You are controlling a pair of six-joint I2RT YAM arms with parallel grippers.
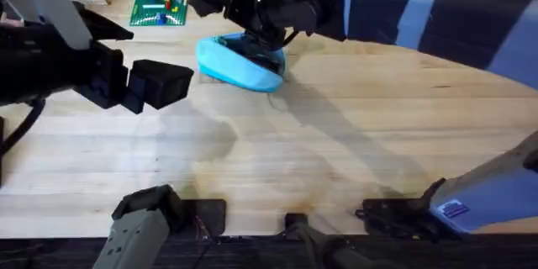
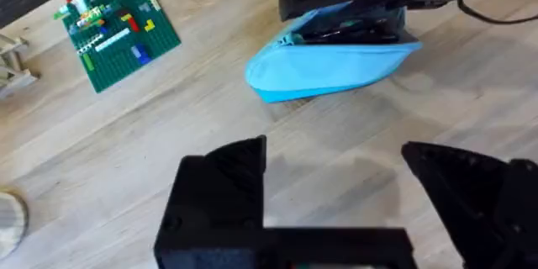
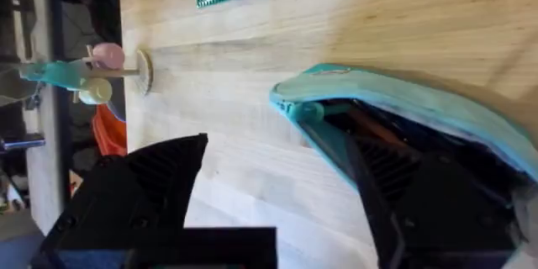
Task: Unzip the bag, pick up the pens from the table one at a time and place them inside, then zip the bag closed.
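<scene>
A robot lab: two arms at a wooden table [image 1: 336, 134] with a brick baseplate [image 1: 160, 5].

Overhead camera sits above arm bases, looks down and forward across table [image 1: 353, 134] toward far edge; left wrist camera hangs well above tabletop, angled at bag [image 2: 332, 69] and green brick plate [image 2: 118, 29] near far edge; right wrist camera close over bag [image 3: 403, 105], peering into open mouth; all three views share bag and plate.
</scene>
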